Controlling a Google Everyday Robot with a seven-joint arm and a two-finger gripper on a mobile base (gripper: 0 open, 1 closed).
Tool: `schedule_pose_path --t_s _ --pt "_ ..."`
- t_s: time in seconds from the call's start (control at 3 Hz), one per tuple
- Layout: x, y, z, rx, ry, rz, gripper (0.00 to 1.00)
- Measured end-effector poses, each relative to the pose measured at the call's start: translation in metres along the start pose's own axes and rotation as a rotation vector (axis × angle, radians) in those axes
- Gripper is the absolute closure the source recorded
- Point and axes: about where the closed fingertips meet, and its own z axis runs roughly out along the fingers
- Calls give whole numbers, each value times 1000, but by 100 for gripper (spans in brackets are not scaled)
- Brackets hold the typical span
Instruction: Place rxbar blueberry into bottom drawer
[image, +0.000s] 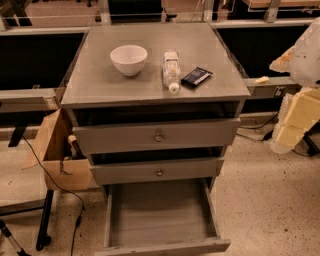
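The rxbar blueberry (196, 76), a small flat dark bar with pale print, lies on the grey cabinet top (100, 80) at the right, just beside a clear plastic bottle (171, 70) lying on its side. The bottom drawer (160, 215) is pulled out wide and its grey inside is bare. The two upper drawers with brass knobs (159, 136) stand slightly ajar. My gripper (281, 61) is at the right edge of the view, beside the cabinet top and well to the right of the bar, touching nothing.
A white bowl (128, 59) stands on the cabinet top left of the bottle. A cardboard box (57, 150) sits against the cabinet's left side, with a cable and a stand leg (45, 220) on the floor. My gripper's pale yellow fingers show at the right.
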Motion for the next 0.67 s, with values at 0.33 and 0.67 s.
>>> schedule_pose_path --t_s 0.33,0.67 --pt "0 0 0 2 -1 0 0" --pt "-3 -14 2 21 -19 16 0"
